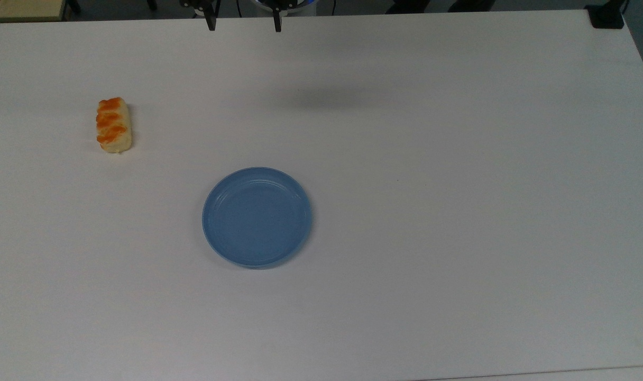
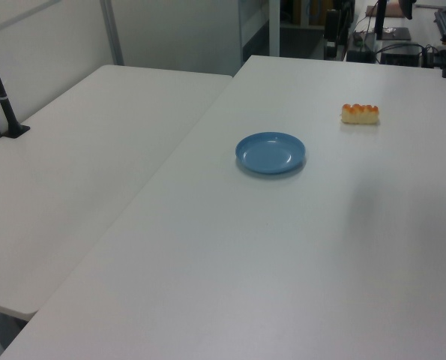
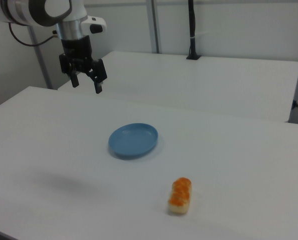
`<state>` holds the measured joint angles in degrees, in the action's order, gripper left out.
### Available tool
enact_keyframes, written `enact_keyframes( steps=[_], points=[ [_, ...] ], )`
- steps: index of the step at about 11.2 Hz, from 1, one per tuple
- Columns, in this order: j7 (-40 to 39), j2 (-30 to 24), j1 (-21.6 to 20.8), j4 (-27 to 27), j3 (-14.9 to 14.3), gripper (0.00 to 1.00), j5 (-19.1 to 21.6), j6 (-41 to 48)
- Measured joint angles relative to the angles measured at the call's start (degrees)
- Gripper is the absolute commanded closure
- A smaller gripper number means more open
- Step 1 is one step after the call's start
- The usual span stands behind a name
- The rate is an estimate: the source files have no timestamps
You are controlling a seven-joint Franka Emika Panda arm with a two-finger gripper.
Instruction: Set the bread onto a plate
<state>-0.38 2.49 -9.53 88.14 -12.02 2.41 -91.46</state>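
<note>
The bread point(image 1: 113, 125) is a small pale-yellow roll with an orange-brown braided top, lying on the white table at the top view's left; it also shows as bread point(image 2: 360, 113) and bread point(image 3: 180, 195). The empty blue plate point(image 1: 257, 216) sits near the table's middle, also seen as plate point(image 2: 270, 153) and plate point(image 3: 133, 140), well apart from the bread. My gripper point(image 3: 86, 83) hangs high above the table, open, with nothing between its fingers. Its two fingertips point(image 1: 211, 23) poke in at the top view's upper edge.
A second white table point(image 2: 73, 172) adjoins along the left view's left, with a black pole point(image 2: 1, 97) clamped to it. A black clamp point(image 1: 607, 16) sits at the top view's upper right corner. The gripper's shadow point(image 1: 327, 98) lies on the table.
</note>
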Motion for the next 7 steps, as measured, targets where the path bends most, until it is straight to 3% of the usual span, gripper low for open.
enact_keyframes(
  steps=[3,7],
  points=[
    [-3.58,0.67,0.13,0.66,-0.38,0.00,-0.35,0.00],
    [-15.36,5.11,0.33,1.18,-7.34,0.00,-0.53,-1.13]
  ],
)
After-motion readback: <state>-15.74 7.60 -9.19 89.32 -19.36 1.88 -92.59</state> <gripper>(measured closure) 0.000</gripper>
